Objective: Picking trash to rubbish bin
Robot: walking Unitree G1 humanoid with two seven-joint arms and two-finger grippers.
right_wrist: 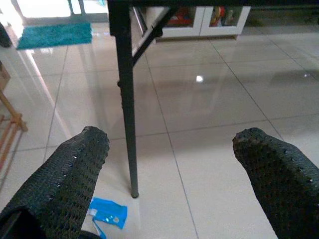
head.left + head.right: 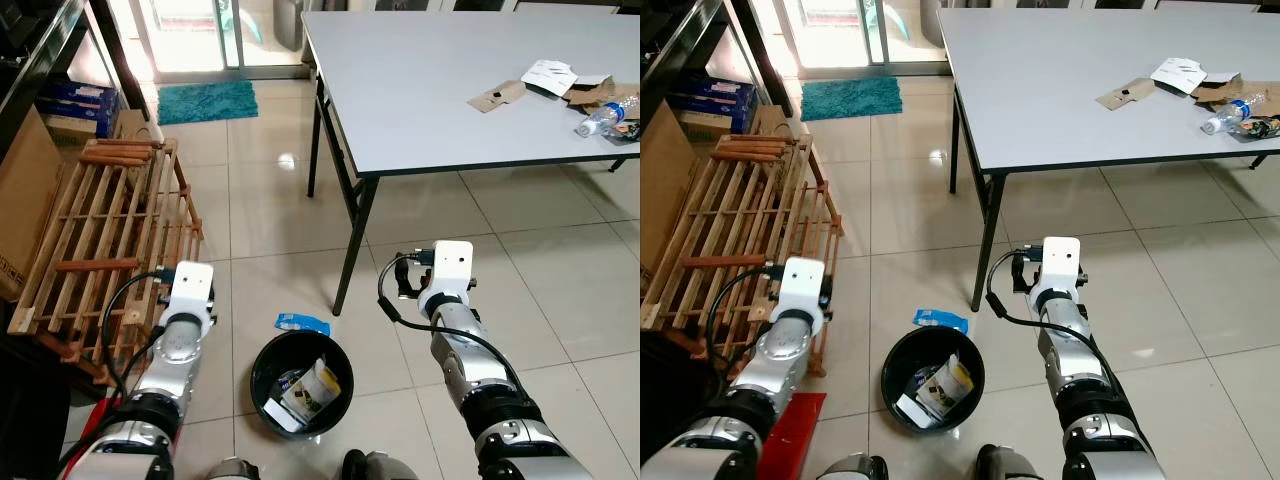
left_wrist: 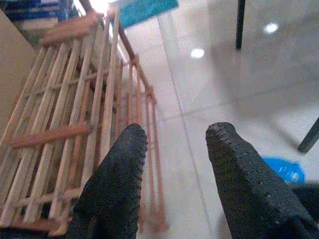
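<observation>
A black round rubbish bin [image 2: 256,375] stands on the tiled floor right in front of me, with a can and papers inside. A blue wrapper [image 2: 302,323] lies on the floor just beyond its far rim. On the grey table [image 2: 420,90] at the far right lie a plastic bottle [image 2: 603,117], cardboard scraps [image 2: 497,96] and white paper [image 2: 549,74]. My left gripper [image 3: 178,129] is open and empty, held low left of the bin. To the bin's right, beside the table leg [image 1: 127,109], my right gripper [image 1: 174,137] is open and empty.
A slatted wooden rack [image 2: 100,240] leans on the left, close to my left arm [image 2: 180,330]. Cardboard boxes [image 2: 20,190] stand behind it. A teal mat [image 2: 207,100] lies by the glass door. A red object [image 2: 790,440] sits near my left side.
</observation>
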